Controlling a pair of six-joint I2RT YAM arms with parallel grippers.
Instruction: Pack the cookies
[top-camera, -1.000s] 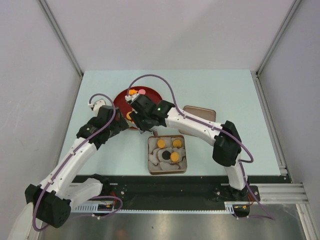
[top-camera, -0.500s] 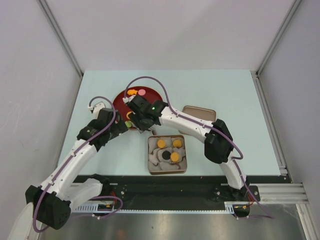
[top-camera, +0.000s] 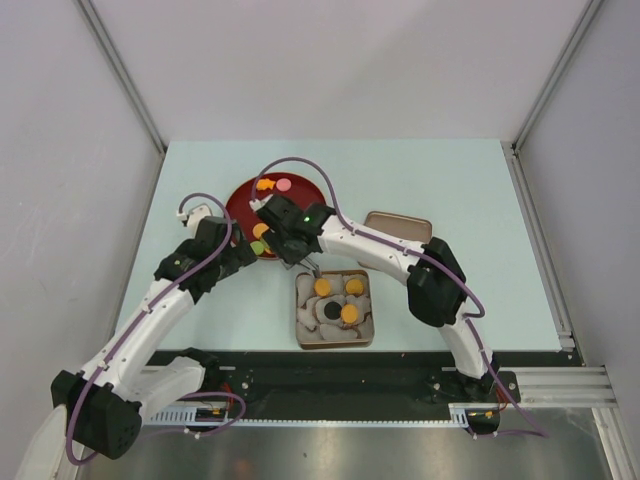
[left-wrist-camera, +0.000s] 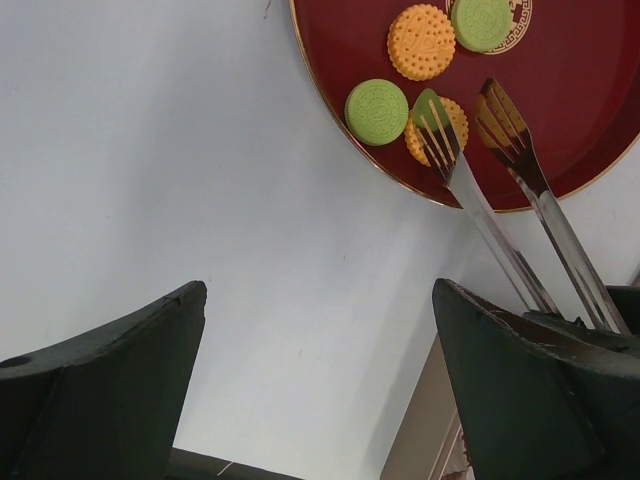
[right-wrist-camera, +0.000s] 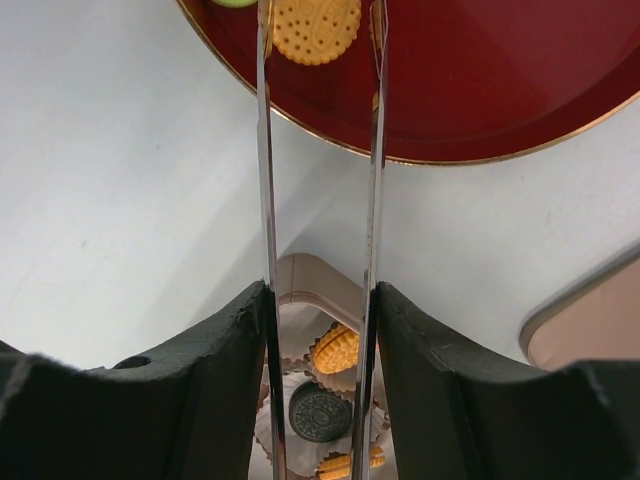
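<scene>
Right claw (right-wrist-camera: 320, 300), clamped on metal tongs (right-wrist-camera: 265, 150), poises them over the red plate (left-wrist-camera: 585, 85) at the far left of the tabletop (top-camera: 450, 190), where loose cookies (left-wrist-camera: 422, 42) lie; more sit in the near box (top-camera: 334, 343). Left claw (left-wrist-camera: 318, 300) gapes empty. Light, brittle discs likely need a gentle pinch across the edges.

R gripper (right-wrist-camera: 318, 300) w/ tongs (left-wrist-camera: 468, 190) lowered by plate (top-camera: 240, 200), elbow pulled in.

white arm links (top-camera: 148, 318) with black joints (top-camera: 443, 285), purple cables (top-camera: 300, 158), a green light (top-camera: 303, 212), dark left claw (left-wrist-camera: 315, 300).
</scene>
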